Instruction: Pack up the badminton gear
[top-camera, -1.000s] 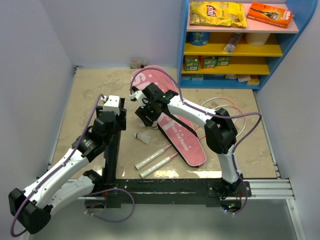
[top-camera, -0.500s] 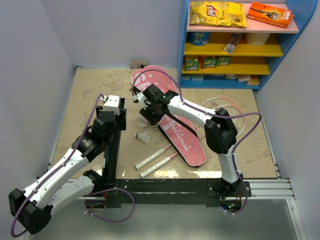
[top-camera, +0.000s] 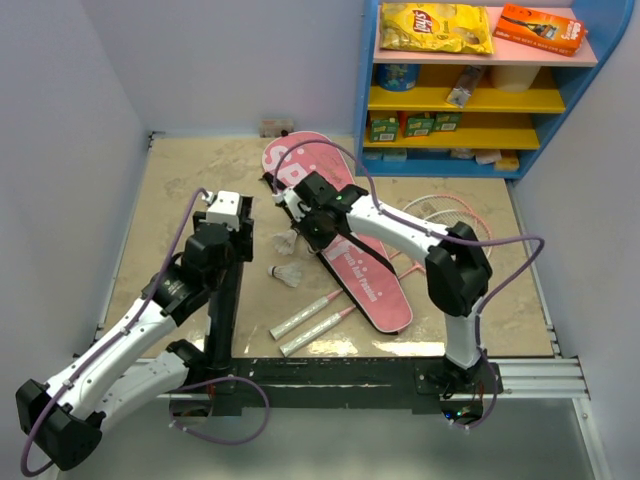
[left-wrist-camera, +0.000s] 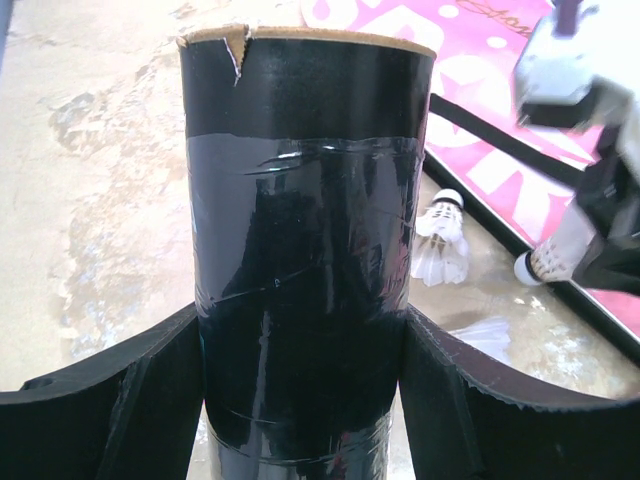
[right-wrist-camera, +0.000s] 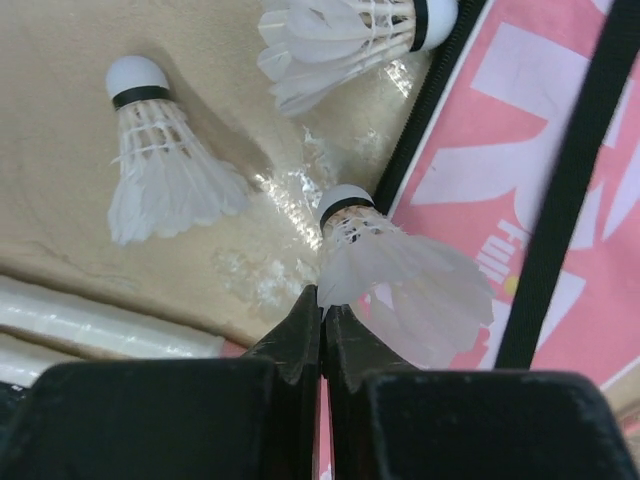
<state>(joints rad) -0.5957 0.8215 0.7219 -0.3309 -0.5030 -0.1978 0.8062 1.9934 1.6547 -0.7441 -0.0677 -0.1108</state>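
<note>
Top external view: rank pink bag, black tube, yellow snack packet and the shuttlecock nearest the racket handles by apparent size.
1. pink bag
2-3. yellow snack packet and black tube: unsure, as the tube stands on end toward the camera
4. shuttlecock

The top external camera sits high behind the arm bases. It looks down and forward over the whole beige stone-patterned table (top-camera: 180, 190) to the blue-and-yellow shelf unit (top-camera: 560, 100) at the far right. The left wrist camera looks along the left gripper (left-wrist-camera: 302, 312), so near the long black taped tube (left-wrist-camera: 305, 200) that the tube fills the middle of its view. The right wrist camera looks steeply down past the right gripper (right-wrist-camera: 322, 305), close above the tabletop. All three views share the white feather shuttlecocks (right-wrist-camera: 160, 160) and the pink racket-shaped bag (top-camera: 378, 292).
</note>
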